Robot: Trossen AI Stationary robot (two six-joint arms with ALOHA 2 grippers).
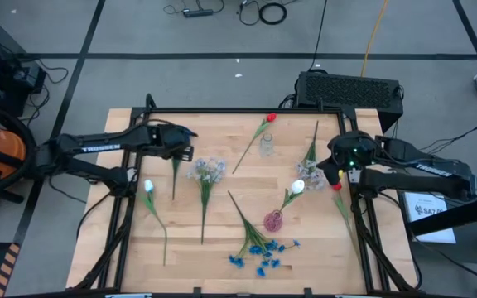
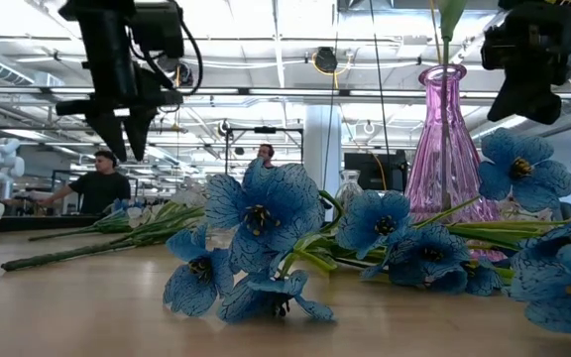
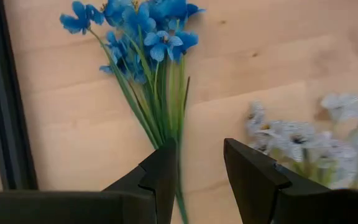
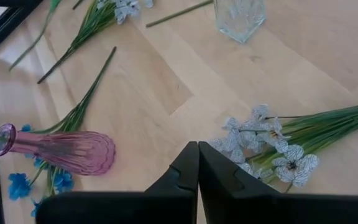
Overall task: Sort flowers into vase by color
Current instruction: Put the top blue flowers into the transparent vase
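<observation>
while both arms hang over the back half of the counter [image 1: 222, 215], i read the left gripper [image 1: 185, 145] as open: in its wrist view the two fingers [image 3: 160, 177] stand apart with nothing between them, above the green stems of a blue bunch [image 3: 138, 31], with a pale bunch [image 3: 303, 134] off to one side. from above, that gripper sits at the left rear, just over the top of a lone green stem [image 1: 175, 175], and the pale lavender flower [image 1: 206, 172] lies just beside it toward the middle.

the right gripper [image 1: 331, 170] is closed, its fingers [image 4: 185, 171] pressed together and holding nothing i can see. it hovers over the second pale bunch [image 1: 310, 161], whose blossoms [image 4: 263, 146] lie just ahead of the fingertips.

the pink vase [image 1: 273, 221] stands near the front middle of the counter with a white tulip [image 1: 297, 187] leaning out of it on its stem. the clear vase [image 1: 267, 146] stands toward the back, beside the stem of the red tulip [image 1: 271, 118], which lies flat. another white tulip [image 1: 149, 187] lies on the left side, and a second red tulip [image 1: 337, 187] lies at the right, just by the right gripper. the blue flowers [image 1: 263, 251] lie spread at the front edge, close to the pink vase; in the low view they fill the foreground [image 2: 256, 223].

people are visible in the room far behind the counter [image 2: 97, 183].
</observation>
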